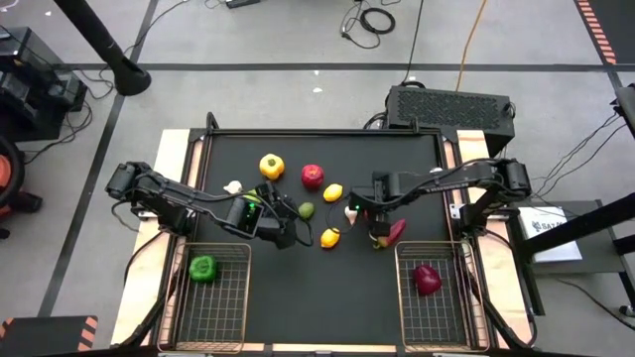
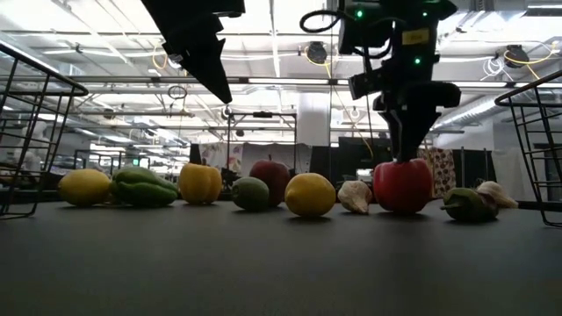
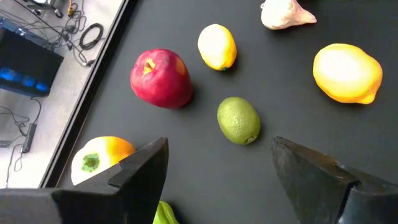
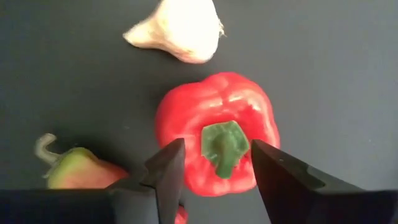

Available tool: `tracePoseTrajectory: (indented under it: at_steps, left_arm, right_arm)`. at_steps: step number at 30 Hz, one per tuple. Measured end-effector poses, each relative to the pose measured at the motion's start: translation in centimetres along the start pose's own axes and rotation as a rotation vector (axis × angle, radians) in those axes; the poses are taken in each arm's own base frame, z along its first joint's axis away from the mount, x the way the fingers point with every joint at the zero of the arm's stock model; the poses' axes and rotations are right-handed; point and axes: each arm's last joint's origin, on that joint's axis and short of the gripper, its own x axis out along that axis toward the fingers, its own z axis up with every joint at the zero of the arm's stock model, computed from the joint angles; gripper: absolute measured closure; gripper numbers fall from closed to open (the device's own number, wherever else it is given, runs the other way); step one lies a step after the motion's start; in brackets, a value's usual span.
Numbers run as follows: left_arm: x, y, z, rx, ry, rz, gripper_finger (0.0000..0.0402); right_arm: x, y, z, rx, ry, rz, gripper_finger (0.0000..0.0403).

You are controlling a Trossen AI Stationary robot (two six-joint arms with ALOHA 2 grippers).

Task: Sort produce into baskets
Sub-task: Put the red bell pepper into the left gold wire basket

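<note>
Right gripper (image 4: 214,171) sits centre-right of the overhead frame, over the glossy red bell pepper (image 4: 217,134), fingers parted a stem's width either side of its green stem, pepper resting on the black tabletop (image 1: 327,297), so no firm grip visible; a white garlic bulb (image 4: 180,28) lies just beyond it and a green-and-red pepper (image 4: 78,169) beside it. Left gripper (image 3: 217,168) is left of centre overhead, spread wide and empty, hovering near the small green lime (image 3: 239,120), with a red apple (image 3: 160,78) and two yellow lemons (image 3: 217,46) further out. Bottom-left wire-mesh basket (image 1: 213,317) holds a green pepper (image 1: 202,267); bottom-right wire-mesh basket (image 1: 432,317) holds a dark red piece (image 1: 427,279).
</note>
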Motion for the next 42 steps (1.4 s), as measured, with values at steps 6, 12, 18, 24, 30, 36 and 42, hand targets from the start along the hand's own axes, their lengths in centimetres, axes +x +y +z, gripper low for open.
tracePoseTrajectory:
  at_steps: [6,12,18,24,30,36,42]
  left_arm:
    - [0.0,0.0,0.0,0.000,0.000,0.000,0.0114]
    - [0.0,0.0,0.0,0.001,0.000,0.000,0.0114]
    - [0.0,0.0,0.0,0.001,0.000,0.000,0.0114]
    - [0.0,0.0,0.0,0.001,0.000,0.000,0.0114]
    - [0.0,0.0,0.0,0.001,0.000,0.000,0.0114]
    - [-0.1,0.1,-0.1,0.018,0.010,0.005,0.0114]
    - [-3.2,1.3,-0.8,-0.002,-0.035,0.025,0.0114]
  right_arm:
    - [0.2,-0.6,0.0,0.019,0.013,-0.008,0.0284]
    - [0.3,-0.8,0.0,0.026,0.015,-0.008,0.0330]
    - [0.3,-0.9,0.0,0.022,0.015,-0.011,0.0367]
    - [0.2,-0.9,-0.1,0.015,0.021,-0.011,0.0386]
    - [-1.4,-1.2,0.4,0.022,0.027,-0.002,0.0388]
    - [-4.4,-1.8,2.0,0.061,-0.072,0.003,0.0388]
    - [-6.5,-2.0,3.9,0.141,-0.246,0.055,0.0388]
